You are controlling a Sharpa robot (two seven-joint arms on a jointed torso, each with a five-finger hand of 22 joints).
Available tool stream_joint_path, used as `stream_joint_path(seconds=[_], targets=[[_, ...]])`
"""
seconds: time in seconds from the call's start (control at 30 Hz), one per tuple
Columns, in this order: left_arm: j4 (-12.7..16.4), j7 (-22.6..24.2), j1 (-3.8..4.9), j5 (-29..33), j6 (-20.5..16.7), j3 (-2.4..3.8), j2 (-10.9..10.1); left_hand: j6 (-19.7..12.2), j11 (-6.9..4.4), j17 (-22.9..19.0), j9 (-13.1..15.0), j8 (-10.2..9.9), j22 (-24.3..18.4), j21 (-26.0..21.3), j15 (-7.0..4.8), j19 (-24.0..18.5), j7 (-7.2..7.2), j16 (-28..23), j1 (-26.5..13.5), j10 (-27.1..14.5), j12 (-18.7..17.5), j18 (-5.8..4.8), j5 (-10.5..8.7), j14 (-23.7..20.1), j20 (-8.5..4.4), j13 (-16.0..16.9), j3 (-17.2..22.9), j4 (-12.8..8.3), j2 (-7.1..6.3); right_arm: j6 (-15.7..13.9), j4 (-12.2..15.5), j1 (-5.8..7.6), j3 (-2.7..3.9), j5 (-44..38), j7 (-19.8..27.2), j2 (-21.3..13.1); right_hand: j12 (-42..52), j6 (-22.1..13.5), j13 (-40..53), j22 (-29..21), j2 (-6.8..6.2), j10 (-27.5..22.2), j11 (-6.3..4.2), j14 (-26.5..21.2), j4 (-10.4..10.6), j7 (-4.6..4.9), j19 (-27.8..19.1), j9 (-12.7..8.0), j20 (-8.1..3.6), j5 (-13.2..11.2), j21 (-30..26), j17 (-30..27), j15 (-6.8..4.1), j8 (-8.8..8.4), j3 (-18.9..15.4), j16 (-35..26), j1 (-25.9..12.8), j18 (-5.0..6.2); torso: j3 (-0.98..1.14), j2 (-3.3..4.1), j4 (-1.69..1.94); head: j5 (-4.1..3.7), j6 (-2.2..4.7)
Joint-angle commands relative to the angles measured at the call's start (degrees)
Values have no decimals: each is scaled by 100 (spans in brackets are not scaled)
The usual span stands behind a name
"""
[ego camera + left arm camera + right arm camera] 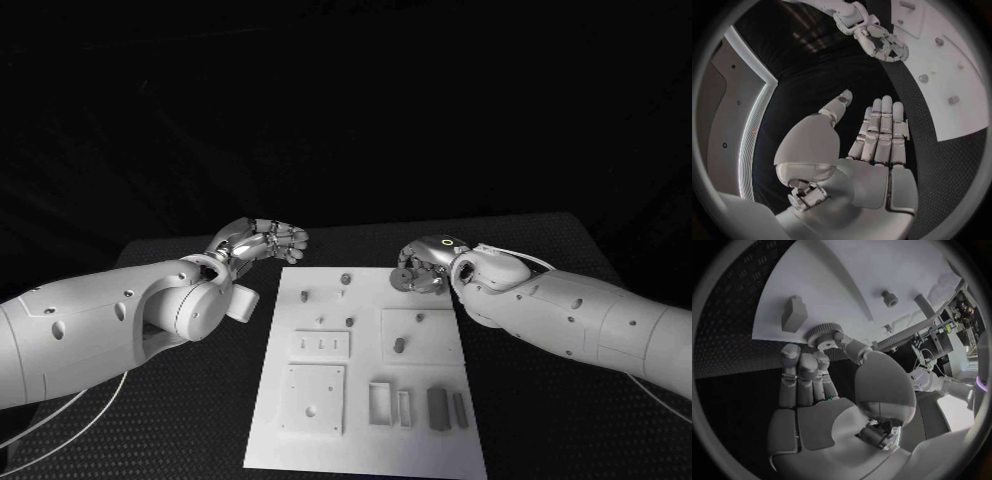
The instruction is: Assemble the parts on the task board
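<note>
The white task board [368, 440] lies in the middle of the black table, with small grey parts on it. My right hand [423, 268] rests at the board's far right corner and pinches a grey toothed gear [822, 334] between thumb and fingertips, just at the board's edge [773, 337]. Near the gear on the board stand a grey block [793, 314] and a small round peg [890, 298]. My left hand [263, 240] sits off the board's far left corner. In the left wrist view its fingers [879, 132] lie straight with the thumb apart, holding nothing.
Several short pegs [346, 275] stand at the board's far end. Flat square plates [315, 398] fill its near left, and upright grey bars [437, 408] its near right. Black table mat [188, 420] surrounds the board. Both white forearms flank it.
</note>
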Motion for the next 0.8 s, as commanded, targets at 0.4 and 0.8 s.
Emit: stream_joint_path(seconds=[0.4,0.8], targets=[[39,19,5,-22,62,5,-7,2,5,7,0,-31,-4,38,20,2,37,-19,-67,14,-30,58,-39,23,16,-6,16,-40,-15,291,40,-137,-111,-786,-363,2,43,816,-42,60,-82,-66,-106,16,-86,2,-17,35,40,-32,43,36,-49,46,38,-38,-2,252,6,1,-1,-15,-3],[57,13,7,-25,39,6,-21,4,5,9,1,-30,-3,39,20,2,37,-20,-68,15,-30,58,-40,24,17,-6,20,-44,-14,-355,274,-128,-110,-900,-682,-82,62,920,-90,27,-88,-6,-143,79,35,-35,50,63,38,-23,55,54,-82,79,220,-55,34,252,0,0,-11,-2,40]])
